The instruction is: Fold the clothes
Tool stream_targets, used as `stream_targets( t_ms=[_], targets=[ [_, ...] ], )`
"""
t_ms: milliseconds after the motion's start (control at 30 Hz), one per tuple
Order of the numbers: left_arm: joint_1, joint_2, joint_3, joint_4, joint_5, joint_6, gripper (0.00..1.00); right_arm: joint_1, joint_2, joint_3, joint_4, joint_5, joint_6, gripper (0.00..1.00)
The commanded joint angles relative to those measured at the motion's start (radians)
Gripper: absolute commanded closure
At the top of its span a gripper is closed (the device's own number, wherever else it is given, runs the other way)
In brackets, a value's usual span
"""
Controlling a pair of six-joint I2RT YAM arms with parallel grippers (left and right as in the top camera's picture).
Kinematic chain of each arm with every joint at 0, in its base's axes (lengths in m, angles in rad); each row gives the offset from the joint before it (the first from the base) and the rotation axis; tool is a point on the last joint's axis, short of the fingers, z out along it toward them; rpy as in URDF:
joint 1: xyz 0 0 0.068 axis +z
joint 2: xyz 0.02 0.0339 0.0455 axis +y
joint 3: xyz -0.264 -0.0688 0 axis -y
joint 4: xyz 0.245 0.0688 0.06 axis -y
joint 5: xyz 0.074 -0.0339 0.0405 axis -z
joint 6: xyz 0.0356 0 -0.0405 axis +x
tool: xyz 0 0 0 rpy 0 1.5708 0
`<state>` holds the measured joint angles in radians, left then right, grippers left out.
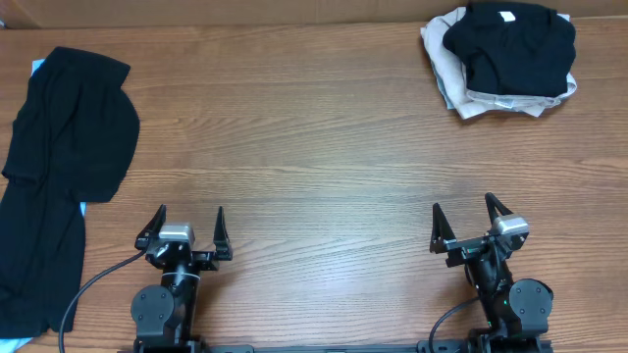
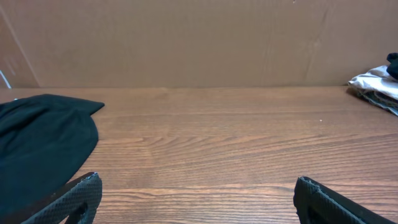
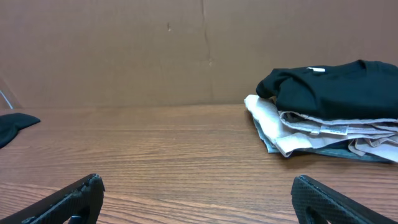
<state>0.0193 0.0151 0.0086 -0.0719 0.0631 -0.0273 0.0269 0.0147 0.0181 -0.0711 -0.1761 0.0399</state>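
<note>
Both arms sit parked at the near edge of the table point(image 1: 314, 137), the left gripper point(image 1: 189, 212) at about 7 o'clock and the right gripper point(image 1: 462, 204) at about 5 o'clock. Each has its jaws spread wide with nothing between them. The loose black shirt point(image 1: 69, 147) lies rumpled at 9 o'clock and runs out of the overhead view at the lower left. The folded pile point(image 1: 505, 59) — a black shirt on top of beige ones — rests at 1 o'clock.

The loose shirt looks like the next job, and the risks lie in its shape. It is bunched and doubled on itself, so a pinch may catch two layers and drag a lump instead of opening it flat. A sliver of light blue cloth point(image 1: 81, 208) peeks from beneath it, and a deep grab could lift both garments together. A one-sided pull by the left arm alone could also slide the shirt toward the table's edge.

Only the overhead view shows most of the shirt's spread and the blue sliver. Only the right wrist view shows the pile from the side — separate layers, a greyish one lowest. The left wrist view catches just the pile's corner at 3 o'clock. Both wrist views show the cardboard wall point(image 3: 124, 50) behind the table.
</note>
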Motion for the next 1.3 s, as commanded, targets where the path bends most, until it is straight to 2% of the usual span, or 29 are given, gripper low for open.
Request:
stream_targets(
  t_ms=[0, 767, 1033, 1267],
  targets=[
    [0.001, -0.010, -0.004, -0.002, -0.011, 0.002, 0.00, 0.005, -0.012, -0.010, 0.005, -0.001, -0.003, 0.00],
    [0.000, -0.010, -0.003, 0.001, -0.029, 0.023, 0.00, 0.005, -0.012, -0.010, 0.006, -0.001, -0.003, 0.00],
    [0.000, -0.010, -0.003, 0.041, 0.013, 0.024, 0.00, 0.005, -0.012, -0.008, 0.132, -0.044, -0.003, 0.00],
    [0.000, -0.002, 0.038, 0.051, 0.005, 0.018, 0.00, 0.005, -0.011, 0.068, 0.087, -0.062, -0.003, 0.00]
  ],
)
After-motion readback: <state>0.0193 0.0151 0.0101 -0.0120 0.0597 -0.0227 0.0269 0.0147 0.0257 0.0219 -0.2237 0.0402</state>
